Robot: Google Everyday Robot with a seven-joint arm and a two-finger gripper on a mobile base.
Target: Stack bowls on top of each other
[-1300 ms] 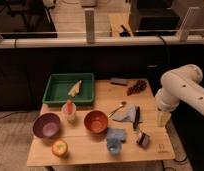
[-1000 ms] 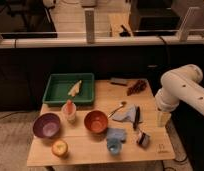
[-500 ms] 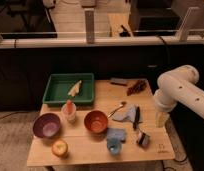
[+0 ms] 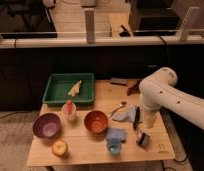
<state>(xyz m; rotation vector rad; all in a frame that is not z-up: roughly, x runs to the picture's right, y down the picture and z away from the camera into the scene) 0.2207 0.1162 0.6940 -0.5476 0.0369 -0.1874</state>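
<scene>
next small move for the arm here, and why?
Likely swing the end effector left toward the round orange-red plastic bowl, the nearer of the two. The end effector hangs over the right side of the wooden table, holding neither bowl. The round purple plastic bowl sits apart further left, so nothing is stacked yet.

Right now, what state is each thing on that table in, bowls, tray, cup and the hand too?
Orange-red bowl: upright, empty, unstacked.
Purple bowl: upright, empty, apart from the orange-red bowl.
Green tray: holds one pale item.
Blue cup: upright.
Hand: hanging over the right side of the table, away from both bowls.
</scene>
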